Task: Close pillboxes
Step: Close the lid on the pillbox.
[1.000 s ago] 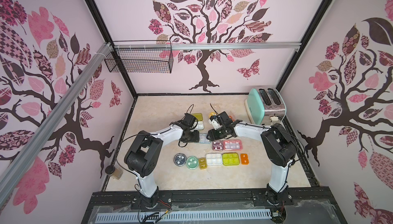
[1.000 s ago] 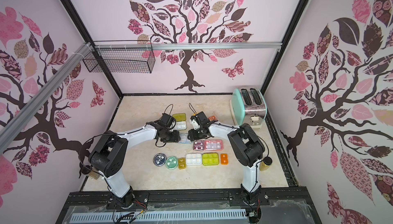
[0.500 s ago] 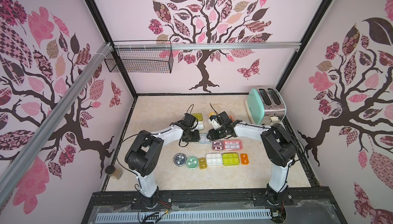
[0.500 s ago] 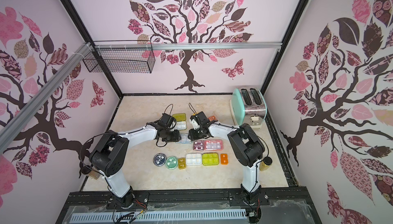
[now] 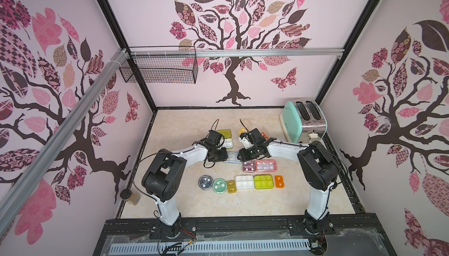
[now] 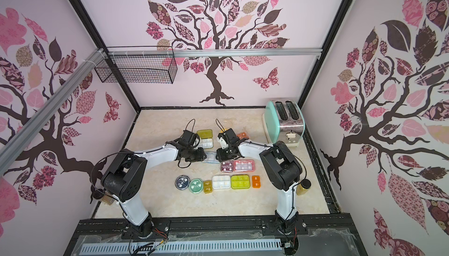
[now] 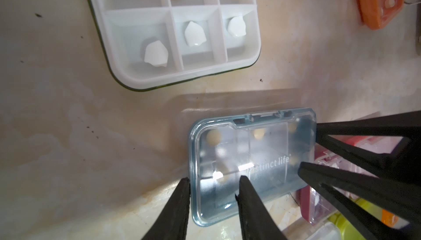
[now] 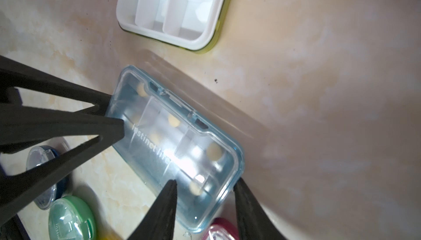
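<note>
A blue translucent pillbox (image 5: 232, 156) (image 6: 211, 157) lies mid-table with its lid down (image 7: 250, 154) (image 8: 177, 140). My left gripper (image 7: 213, 179) (image 5: 224, 156) straddles one short end of it. One finger sits against the end wall and the other rests on the lid, with a gap between them. My right gripper (image 8: 204, 181) (image 5: 240, 155) straddles the opposite end the same way. A white-tray pillbox (image 7: 177, 33) (image 5: 227, 143) lies open just behind. Closed maroon (image 5: 249, 166), pink (image 5: 266, 165), white (image 5: 244, 181) and lime (image 5: 263, 181) pillboxes lie in front.
Navy round (image 5: 205, 182), green round (image 5: 220, 185), amber (image 5: 230, 186) and orange (image 5: 279, 181) cases complete the front row. A further orange case (image 7: 378, 4) lies behind the right gripper. A mint toaster (image 5: 302, 121) stands back right, and a wire basket (image 5: 158, 68) hangs on the back wall.
Both grippers' fingers have drawn closer together over the ends of the blue pillbox. The arms and the box stay about where they were.
</note>
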Robot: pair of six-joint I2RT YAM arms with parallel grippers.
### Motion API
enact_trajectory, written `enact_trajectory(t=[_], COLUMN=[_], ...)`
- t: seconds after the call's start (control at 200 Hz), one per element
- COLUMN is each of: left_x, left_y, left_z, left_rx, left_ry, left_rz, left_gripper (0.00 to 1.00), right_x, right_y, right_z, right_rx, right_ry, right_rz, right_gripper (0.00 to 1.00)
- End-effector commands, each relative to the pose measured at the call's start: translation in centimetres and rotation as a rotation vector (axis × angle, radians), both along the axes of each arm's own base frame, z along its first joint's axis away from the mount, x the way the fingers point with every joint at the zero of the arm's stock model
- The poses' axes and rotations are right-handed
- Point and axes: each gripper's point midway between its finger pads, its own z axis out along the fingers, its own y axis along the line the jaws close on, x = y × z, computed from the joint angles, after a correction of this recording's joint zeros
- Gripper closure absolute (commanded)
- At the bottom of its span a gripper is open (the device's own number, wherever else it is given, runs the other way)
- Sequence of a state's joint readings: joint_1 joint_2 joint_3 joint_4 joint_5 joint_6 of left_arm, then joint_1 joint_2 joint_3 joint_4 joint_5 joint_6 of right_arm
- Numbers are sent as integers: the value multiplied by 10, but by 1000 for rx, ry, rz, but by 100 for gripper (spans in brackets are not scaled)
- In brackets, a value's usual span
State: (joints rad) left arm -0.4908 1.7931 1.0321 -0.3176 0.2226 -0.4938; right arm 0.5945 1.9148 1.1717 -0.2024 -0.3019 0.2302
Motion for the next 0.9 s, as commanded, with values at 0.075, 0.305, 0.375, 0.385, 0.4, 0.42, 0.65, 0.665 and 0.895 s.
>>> enact_trajectory(t=[0.075,0.305,0.375,0.385,0.4,0.42,0.65,0.665,0.895], left_x=[-47,-57,-59,-59,-59,-59,-40,-39,-36], left_y=[25,28,29,29,29,29,20,19,16], left_z=[-57,-70,-70,-70,-70,-69,-24,-23,-30], left_rx=[132,129,132,132,132,133,95,91,103], left_ry=[186,217,220,219,220,220,123,121,137], left_rz=[-16,-8,-8,-8,-8,-8,-18,-19,-37], left_gripper=[64,68,68,68,68,68,46,46,43], right_x=[-8,-11,-12,-12,-12,-13,-4,-3,-4], right_y=[-3,-5,-5,-5,-5,-4,10,11,8], right_z=[-18,-25,-26,-26,-26,-26,-4,-4,-13], right_rx=[-67,-90,-95,-95,-93,-91,-27,-27,-56], right_ry=[29,40,40,41,42,43,24,24,43], right_rz=[19,21,21,22,21,23,33,33,32], right_gripper=[57,58,58,58,58,57,38,38,42])
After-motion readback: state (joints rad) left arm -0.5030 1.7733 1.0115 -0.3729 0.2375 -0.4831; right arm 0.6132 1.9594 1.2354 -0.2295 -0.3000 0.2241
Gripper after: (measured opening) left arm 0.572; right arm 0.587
